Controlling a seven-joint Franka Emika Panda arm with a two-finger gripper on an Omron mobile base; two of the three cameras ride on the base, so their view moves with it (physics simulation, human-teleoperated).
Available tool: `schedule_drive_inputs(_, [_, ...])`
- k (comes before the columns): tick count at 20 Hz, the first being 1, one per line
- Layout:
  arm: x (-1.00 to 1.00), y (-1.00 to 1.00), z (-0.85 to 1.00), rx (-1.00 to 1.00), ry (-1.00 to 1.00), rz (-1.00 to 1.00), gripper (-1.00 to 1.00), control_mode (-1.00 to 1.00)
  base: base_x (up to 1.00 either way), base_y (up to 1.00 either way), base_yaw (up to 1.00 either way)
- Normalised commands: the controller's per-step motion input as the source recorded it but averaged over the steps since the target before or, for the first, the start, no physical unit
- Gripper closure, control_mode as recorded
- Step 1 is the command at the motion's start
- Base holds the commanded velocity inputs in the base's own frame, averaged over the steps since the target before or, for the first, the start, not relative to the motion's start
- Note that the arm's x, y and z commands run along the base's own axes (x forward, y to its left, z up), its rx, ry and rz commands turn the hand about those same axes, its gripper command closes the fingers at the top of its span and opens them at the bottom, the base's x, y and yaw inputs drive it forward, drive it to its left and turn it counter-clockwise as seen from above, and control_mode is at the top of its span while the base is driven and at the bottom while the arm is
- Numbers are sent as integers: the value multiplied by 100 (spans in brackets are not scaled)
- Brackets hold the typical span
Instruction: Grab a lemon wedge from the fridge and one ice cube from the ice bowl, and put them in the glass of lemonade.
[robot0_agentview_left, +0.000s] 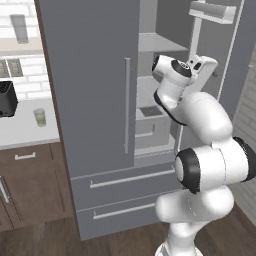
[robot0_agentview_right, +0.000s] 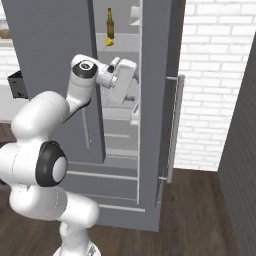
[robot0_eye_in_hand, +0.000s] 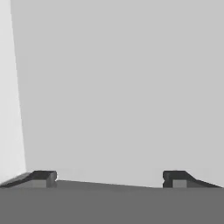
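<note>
The fridge (robot0_agentview_left: 95, 100) stands with its left door shut and its right door (robot0_agentview_right: 175, 125) swung open. On an upper shelf inside lies the small yellow lemon wedge (robot0_agentview_right: 108, 41), just below a brown bottle (robot0_agentview_right: 109, 22). My arm reaches into the open compartment, with the hand well below that shelf. My gripper (robot0_eye_in_hand: 109, 178) is open, its fingertips (robot0_eye_in_hand: 43, 177) wide apart with nothing between them, and it faces a plain grey inner wall. The glass of lemonade (robot0_agentview_left: 40, 117) stands on the white counter left of the fridge. The ice bowl and the ice cube are out of view.
A black toaster (robot0_agentview_left: 7, 98) sits on the counter (robot0_agentview_left: 25, 132) at the far left. Fridge shelves and a bin (robot0_agentview_left: 150, 117) lie around the hand. Two drawers (robot0_agentview_left: 130, 192) close the fridge's bottom. A white brick wall (robot0_agentview_right: 215, 75) stands right of the open door.
</note>
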Motion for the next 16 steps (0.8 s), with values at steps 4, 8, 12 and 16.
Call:
schedule_drive_inputs(4, [0,-78,0,0,0,-12,-100,-100,0,0,0])
schedule_drive_inputs(8, [0,-77,0,0,0,-12,-100,-100,0,0,0])
schedule_drive_inputs(12, [0,-70,0,0,0,-11,-100,-100,0,0,0])
schedule_drive_inputs(16, [-24,-21,0,0,-8,-2,-100,-100,0,0,0])
